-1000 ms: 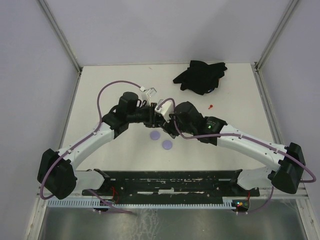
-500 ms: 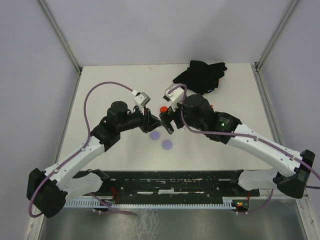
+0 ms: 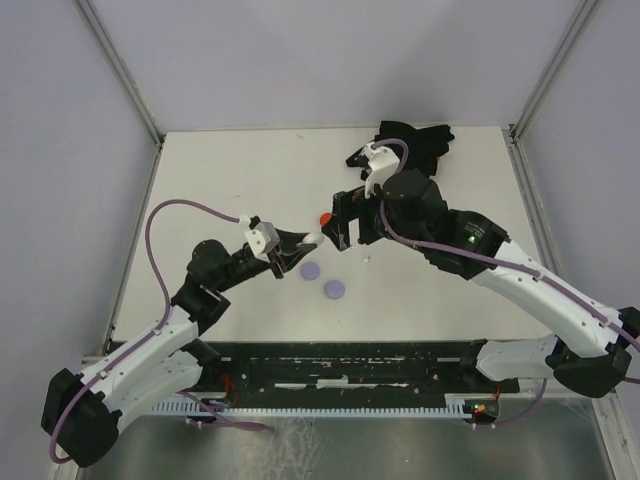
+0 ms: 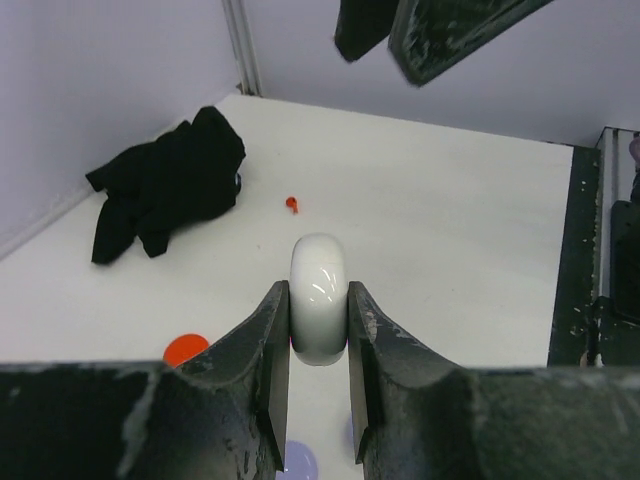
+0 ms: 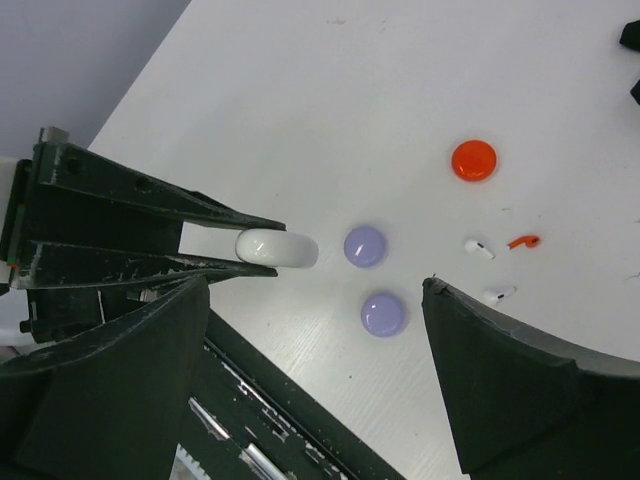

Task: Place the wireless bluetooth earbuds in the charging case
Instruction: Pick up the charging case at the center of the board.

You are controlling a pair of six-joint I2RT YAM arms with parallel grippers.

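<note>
Count with me: one white charging case [image 4: 319, 325], two lavender discs [image 5: 365, 245] [image 5: 383, 313], one red disc [image 5: 473, 160], two white earbuds [image 5: 479, 248] [image 5: 498, 295], one red earbud [image 5: 523, 241], and one black cloth [image 3: 405, 150] at the far edge of the table [image 3: 230, 170]. The left claw [image 4: 318, 290] is clenched on the white case, pinching it edge-on. The right claw [image 3: 350, 228] is spread wide with nothing in it. The three earbuds lie loose on the table beneath it, nearer one finger and well apart from the held case.
</note>
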